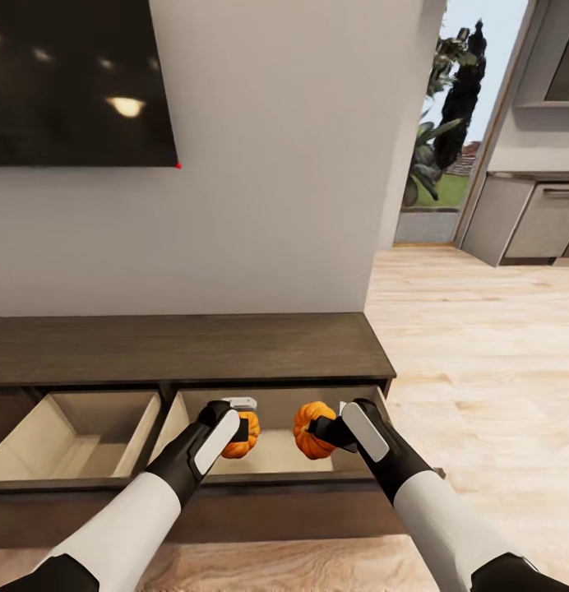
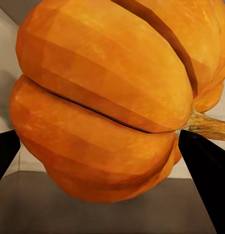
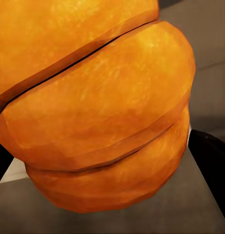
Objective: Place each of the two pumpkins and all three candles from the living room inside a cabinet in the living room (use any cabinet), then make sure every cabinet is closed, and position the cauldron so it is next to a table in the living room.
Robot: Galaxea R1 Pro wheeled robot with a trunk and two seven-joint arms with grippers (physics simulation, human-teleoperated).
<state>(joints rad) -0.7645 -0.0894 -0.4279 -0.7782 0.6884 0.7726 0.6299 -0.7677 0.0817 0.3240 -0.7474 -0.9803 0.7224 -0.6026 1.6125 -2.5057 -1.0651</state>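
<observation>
each hand (image 1: 245, 429) (image 1: 326, 431) grips ribbed orange pumpkin (image 1: 239, 441) (image 1: 311, 427) (over open cabinet (image 1: 186, 349) drawer).

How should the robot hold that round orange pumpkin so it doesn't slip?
Around its fat ribbed middle, one finger each side, as the left gripper holds the left pumpkin. The stem looks too thin to hold.

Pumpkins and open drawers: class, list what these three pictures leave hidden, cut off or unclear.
1. Head view: the left pumpkin is half covered by the left gripper.
2. Head view: the floor of the right drawer is partly hidden by both arms and the right pumpkin.
3. Head view: the left drawer is cut off by the picture's edge.
4. Wrist views: each pumpkin blocks the drawer floor beneath it.
</observation>
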